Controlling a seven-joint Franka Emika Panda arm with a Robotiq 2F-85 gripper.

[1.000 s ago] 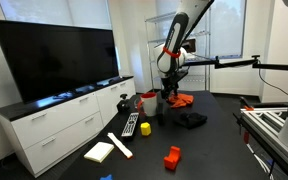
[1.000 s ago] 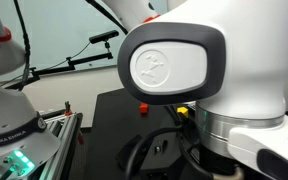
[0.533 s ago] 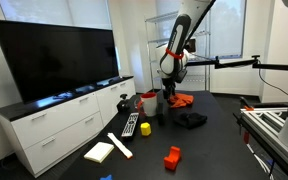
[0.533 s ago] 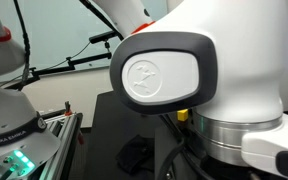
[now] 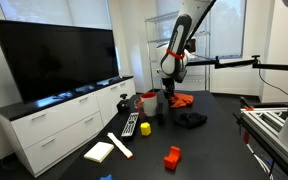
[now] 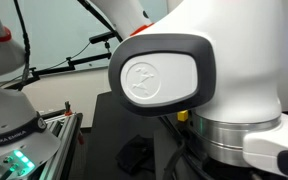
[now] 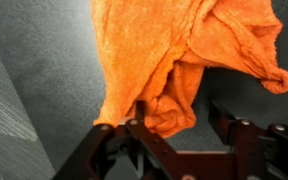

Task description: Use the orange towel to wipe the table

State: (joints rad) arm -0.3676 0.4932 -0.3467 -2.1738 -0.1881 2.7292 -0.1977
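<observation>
The orange towel (image 7: 184, 50) lies rumpled on the matte black table (image 7: 44, 60), filling the top of the wrist view. My gripper (image 7: 176, 120) is low over its near edge. The dark fingers (image 7: 224, 118) stand apart on either side of a hanging fold, and the fold sits closer to the left finger. The jaws are open around the fold, not pressed on it. In an exterior view the gripper (image 5: 170, 97) points down at the towel (image 5: 183, 99) at the far end of the table (image 5: 219, 145).
A black cloth (image 5: 192, 119) lies just in front of the towel. Nearer are a yellow object (image 5: 146, 127), a remote (image 5: 131, 124), a white pad (image 5: 100, 151) and a red-orange block (image 5: 172, 157). A white cabinet (image 5: 54, 125) with a TV flanks the table. The arm's housing (image 6: 164, 75) blocks an exterior view.
The arm's housing has shifted a little to the left in an exterior view. The arm over the towel has barely moved.
</observation>
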